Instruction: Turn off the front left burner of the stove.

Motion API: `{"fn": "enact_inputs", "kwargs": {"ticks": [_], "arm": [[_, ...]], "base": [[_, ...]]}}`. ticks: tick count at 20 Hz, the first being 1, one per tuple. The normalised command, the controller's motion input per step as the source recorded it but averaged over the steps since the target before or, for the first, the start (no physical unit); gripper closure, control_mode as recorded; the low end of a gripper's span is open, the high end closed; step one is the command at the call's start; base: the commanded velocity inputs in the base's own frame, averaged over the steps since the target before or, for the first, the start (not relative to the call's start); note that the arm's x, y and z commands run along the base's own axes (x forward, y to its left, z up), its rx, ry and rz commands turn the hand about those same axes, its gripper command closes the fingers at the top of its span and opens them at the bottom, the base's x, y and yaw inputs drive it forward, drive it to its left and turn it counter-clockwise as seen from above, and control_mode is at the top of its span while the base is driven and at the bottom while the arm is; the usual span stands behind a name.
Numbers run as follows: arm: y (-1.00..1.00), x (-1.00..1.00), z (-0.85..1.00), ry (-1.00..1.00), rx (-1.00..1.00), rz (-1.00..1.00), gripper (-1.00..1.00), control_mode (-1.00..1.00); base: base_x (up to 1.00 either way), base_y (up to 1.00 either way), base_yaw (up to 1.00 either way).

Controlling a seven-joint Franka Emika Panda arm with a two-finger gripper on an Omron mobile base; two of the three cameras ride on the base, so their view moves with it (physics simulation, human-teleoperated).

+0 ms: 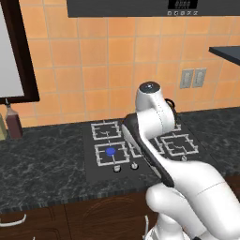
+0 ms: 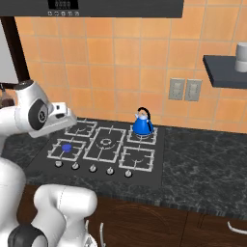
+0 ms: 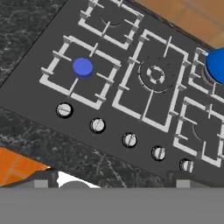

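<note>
The stove (image 3: pixel 39 94) is a black glass cooktop with light-grey grates, set in a dark stone counter. Its front left burner (image 3: pixel 82 67) shows a blue-lit round cap inside a small square grate, also seen as the burner (image 1: pixel 110 151) and the burner (image 2: pixel 66 147). A row of silver knobs runs along the front edge, with the leftmost knob (image 3: pixel 64 110) just below that burner. My gripper (image 3: pixel 115 180) hovers above the counter in front of the knob row, open, its fingertips (image 3: pixel 41 180) far apart with nothing between them.
A blue kettle (image 2: pixel 142 125) stands on the back right grate. The large ringed grate (image 2: pixel 106 143) is in the middle. A dark bottle (image 1: pixel 13 123) stands at the counter's far left. A dark shelf (image 2: pixel 226 65) juts out on the right wall, and a hood (image 2: pixel 116 7) hangs overhead.
</note>
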Motion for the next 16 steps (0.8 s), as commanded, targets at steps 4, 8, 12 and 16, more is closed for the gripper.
{"fn": "enact_inputs", "kwargs": {"ticks": [4,8,12,16], "arm": [[1.0,0.0,-0.77,0.0,-0.17,0.4,-1.0,-1.0],[0.84,0.18,-0.64,0.09,-0.15,0.33,-1.0,-1.0],[0.59,0.45,-0.52,0.21,-0.14,0.13,-1.0,-1.0],[0.19,0.59,-0.37,0.21,-0.07,0.04,-1.0,-1.0]], "base": [[0.0,0.0,0.0],[0.0,0.0,0.0],[0.0,0.0,0.0],[0.0,0.0,0.0]]}}
